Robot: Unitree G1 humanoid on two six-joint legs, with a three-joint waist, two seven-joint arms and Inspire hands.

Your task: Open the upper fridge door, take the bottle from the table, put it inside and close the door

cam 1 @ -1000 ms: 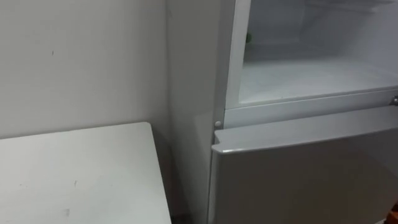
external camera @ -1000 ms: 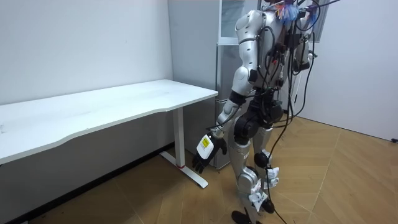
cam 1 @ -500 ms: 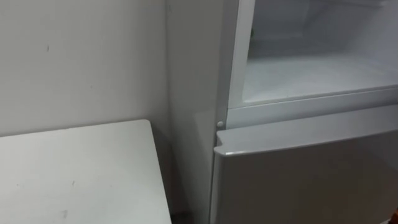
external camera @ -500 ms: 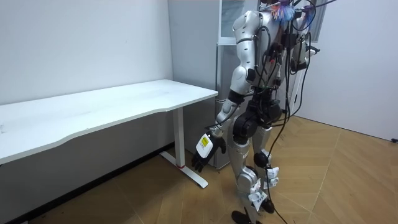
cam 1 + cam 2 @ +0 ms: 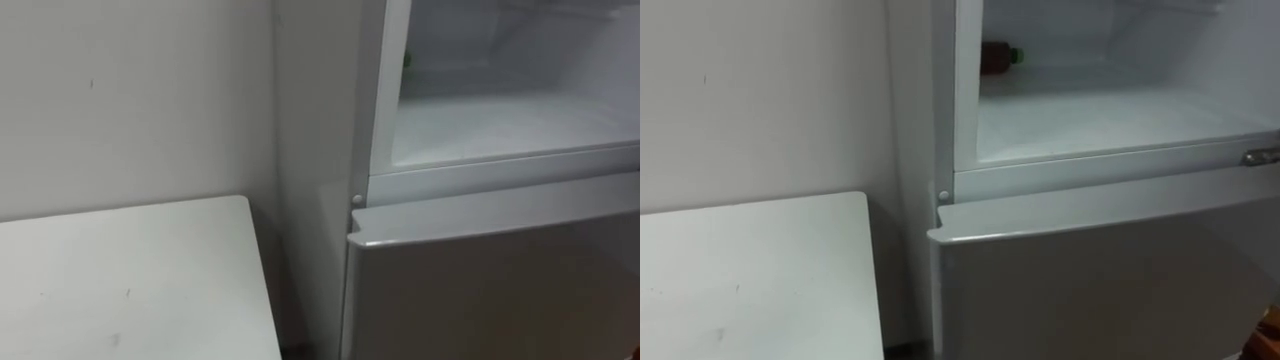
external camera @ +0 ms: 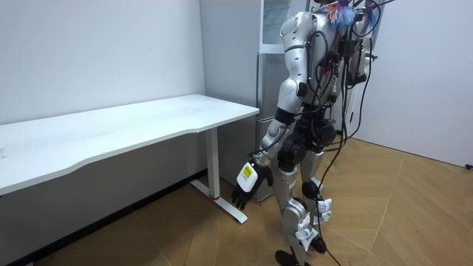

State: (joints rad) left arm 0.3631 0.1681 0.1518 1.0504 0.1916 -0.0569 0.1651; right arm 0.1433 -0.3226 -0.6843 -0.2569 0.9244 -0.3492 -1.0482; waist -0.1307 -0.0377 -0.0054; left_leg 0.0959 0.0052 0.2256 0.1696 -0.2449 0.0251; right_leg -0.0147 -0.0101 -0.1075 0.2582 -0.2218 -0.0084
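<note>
Low in front of the fridge (image 5: 315, 120), on its table side, the robot's left hand (image 6: 247, 185) hangs at thigh height. Its dark fingers are loose and point at the floor, with nothing in them. It looks idle rather than poised, which fits a hand with nothing left to carry.

Inside the fridge, the bottle (image 5: 996, 56) lies on its side on the floor of the upper compartment (image 5: 1120, 115). It sits far back against the wall nearest the table, its green cap pointing toward the middle. Lying flat that deep in, it seems settled and clear of the door's path. By that reading the placing itself is done, and closing the compartment may be what remains.

Below the compartment, the lower door (image 5: 1090, 280) is closed, its top edge standing slightly forward of the cabinet. The white table (image 5: 130, 280) stands just beside the fridge, against the plain wall (image 5: 130, 100).

Several things are hard to settle:
- The fridge's front frame cuts off the bottle's base, and in the left eye view little more than a speck of green shows past that frame.
- A small metal fitting (image 5: 1260, 157) sits at the far edge of the fridge front, too cropped to tell whether it is a hinge or a latch.
- The upper door cannot be picked out with certainty, since in the room view the robot's body covers most of the fridge.
</note>
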